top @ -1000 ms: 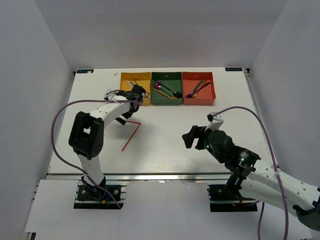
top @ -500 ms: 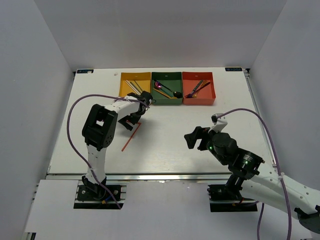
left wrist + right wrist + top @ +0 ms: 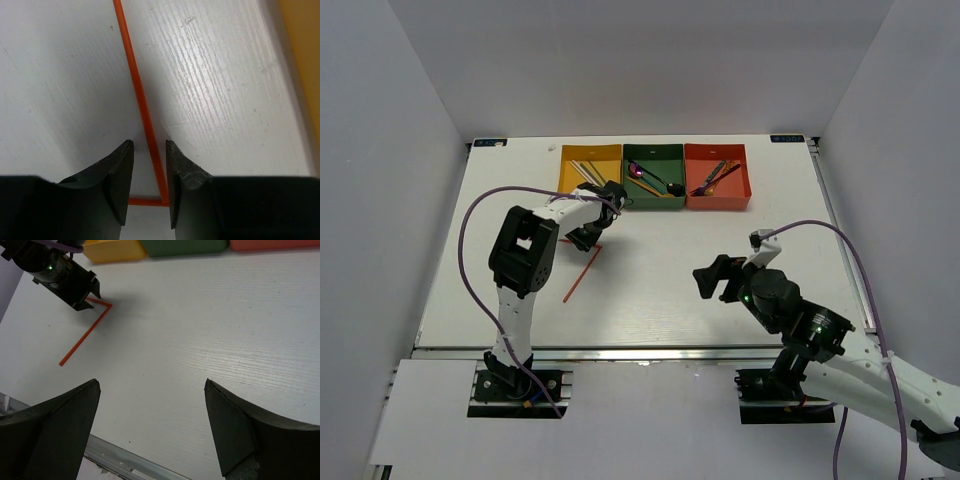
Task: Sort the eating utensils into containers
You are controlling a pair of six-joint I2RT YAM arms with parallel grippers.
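Two orange-red chopsticks lie on the white table in an L shape. The long one (image 3: 582,273) (image 3: 136,85) passes between the fingers of my left gripper (image 3: 588,238) (image 3: 150,146). The jaws are narrowed round it with a gap still on the left side. The short one (image 3: 145,201) crosses beneath the fingers. Three containers stand at the back: the yellow-orange tray (image 3: 591,148) with chopsticks, the dark green tray (image 3: 654,148) with spoons, the red-orange tray (image 3: 716,147) with forks. My right gripper (image 3: 708,277) (image 3: 151,383) hangs wide open over bare table with nothing in it.
The right wrist view shows the left gripper's black head (image 3: 70,280) at the corner of the L, and the table's metal front edge (image 3: 130,460) close below. Grey walls enclose the table on three sides.
My left gripper has moved from the yellow-orange tray's front down to the corner of the two chopsticks, and its jaws have narrowed. The right arm has drifted slightly toward the near right.
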